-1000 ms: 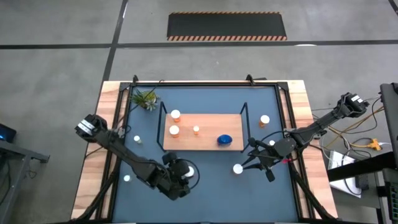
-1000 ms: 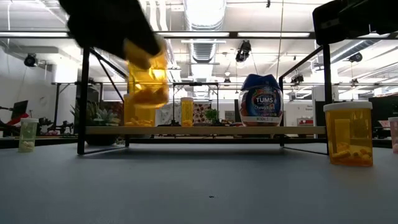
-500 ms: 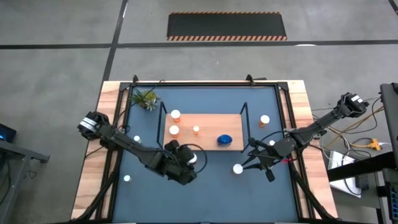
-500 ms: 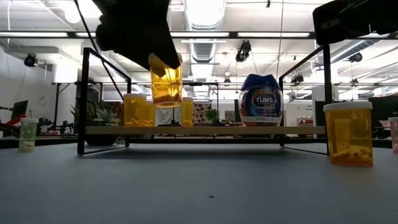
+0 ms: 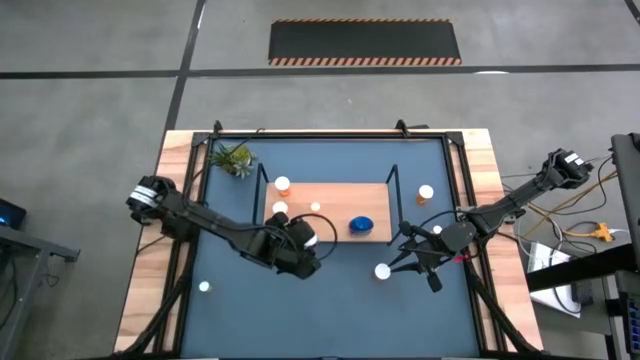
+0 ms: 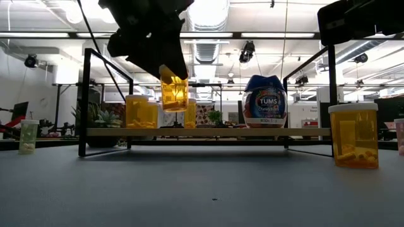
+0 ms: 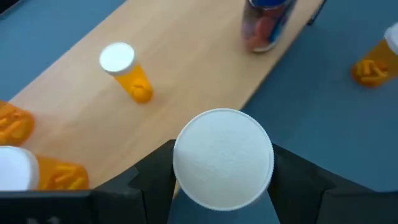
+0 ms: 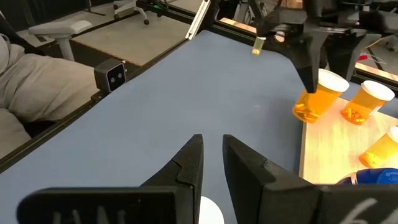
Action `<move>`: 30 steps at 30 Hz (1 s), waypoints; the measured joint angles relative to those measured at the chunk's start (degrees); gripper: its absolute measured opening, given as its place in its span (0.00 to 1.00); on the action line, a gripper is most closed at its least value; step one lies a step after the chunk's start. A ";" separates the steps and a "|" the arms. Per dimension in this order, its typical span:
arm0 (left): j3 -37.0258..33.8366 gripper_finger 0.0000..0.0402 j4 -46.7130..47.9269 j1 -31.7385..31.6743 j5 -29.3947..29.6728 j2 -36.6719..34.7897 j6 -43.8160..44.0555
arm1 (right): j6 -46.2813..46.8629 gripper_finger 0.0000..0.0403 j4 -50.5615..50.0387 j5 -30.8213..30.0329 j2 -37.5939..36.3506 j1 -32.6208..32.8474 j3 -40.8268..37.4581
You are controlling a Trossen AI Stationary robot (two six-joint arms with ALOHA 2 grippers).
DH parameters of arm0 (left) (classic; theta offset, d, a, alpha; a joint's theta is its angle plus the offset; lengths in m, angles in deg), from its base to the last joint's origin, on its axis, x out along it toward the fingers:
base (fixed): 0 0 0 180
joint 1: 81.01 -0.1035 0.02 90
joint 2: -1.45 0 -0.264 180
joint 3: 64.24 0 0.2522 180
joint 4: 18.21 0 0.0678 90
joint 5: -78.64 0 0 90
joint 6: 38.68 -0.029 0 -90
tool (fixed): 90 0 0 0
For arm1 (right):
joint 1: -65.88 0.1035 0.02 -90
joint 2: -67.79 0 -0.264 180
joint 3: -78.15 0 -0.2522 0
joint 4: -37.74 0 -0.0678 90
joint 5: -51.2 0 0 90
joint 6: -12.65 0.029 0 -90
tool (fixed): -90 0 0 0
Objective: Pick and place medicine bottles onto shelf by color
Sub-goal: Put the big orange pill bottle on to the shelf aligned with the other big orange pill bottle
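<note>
The left pincer (image 5: 303, 243) grips an orange bottle (image 6: 174, 92) above the shelf (image 5: 330, 228) edge; next, lowering it beside the other orange ones. The right pincer (image 8: 210, 163) waits, slightly open.

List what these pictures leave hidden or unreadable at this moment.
- Left hand: its fingers are dark shapes behind the white cap of the carried orange bottle.
- Blue bottle: top cut off by the left wrist picture's edge.
- Small pale bottle: contents too small, low view.
</note>
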State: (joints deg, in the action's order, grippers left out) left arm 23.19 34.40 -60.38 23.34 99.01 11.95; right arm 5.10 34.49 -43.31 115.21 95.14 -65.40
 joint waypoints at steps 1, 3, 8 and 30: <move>0.00 0.49 0.42 -0.13 0.03 0.00 0.00 | 0.00 0.13 0.00 0.00 0.00 0.00 0.00; 0.00 0.49 2.45 -0.45 0.09 0.00 0.07 | 0.00 0.13 -0.02 0.00 0.00 0.00 0.00; -0.02 0.49 11.96 -0.43 -0.12 0.00 4.54 | 0.00 0.13 -0.04 0.02 0.00 0.00 0.00; -0.96 0.58 14.52 -0.83 -0.20 -0.04 7.62 | 0.55 0.13 -0.80 0.04 0.04 -0.01 -0.12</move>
State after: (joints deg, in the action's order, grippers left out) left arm 22.23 48.92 -61.21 23.14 98.97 19.58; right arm 5.64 33.68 -43.27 115.26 95.13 -65.52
